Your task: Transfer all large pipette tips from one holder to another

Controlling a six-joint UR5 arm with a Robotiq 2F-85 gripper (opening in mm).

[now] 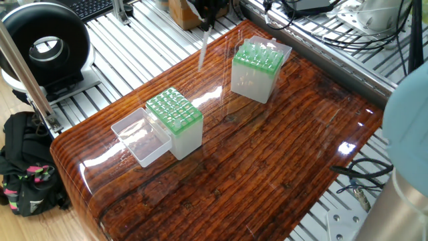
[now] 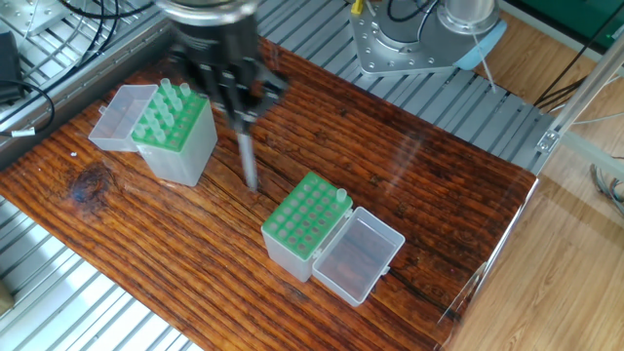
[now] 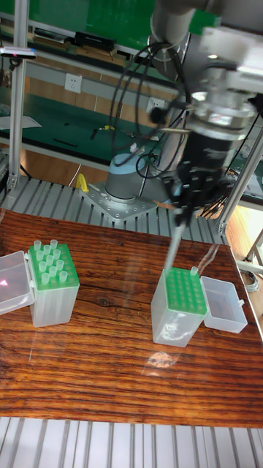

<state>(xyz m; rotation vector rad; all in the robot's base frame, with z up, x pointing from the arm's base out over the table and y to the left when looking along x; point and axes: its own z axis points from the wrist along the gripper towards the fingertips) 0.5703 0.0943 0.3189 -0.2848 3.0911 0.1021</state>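
Observation:
My gripper (image 2: 241,109) is shut on one large pipette tip (image 2: 250,164), a pale cone hanging point down over the table. It hangs between the two holders, just above the far edge of the second holder (image 3: 177,305) in the tall view. That holder's green grid carries a single tip (image 2: 341,195) at one corner. The first holder (image 2: 176,135) has several tips (image 3: 51,266) standing in it. From the opposite side, the gripper (image 1: 206,20) and the held tip (image 1: 202,52) appear at the table's far edge.
Each holder has a clear hinged lid lying open beside it (image 2: 121,115) (image 2: 362,253). The arm's base (image 2: 429,39) is bolted past the table's far side. A black round device (image 1: 45,45) and a bag (image 1: 25,167) lie off the table.

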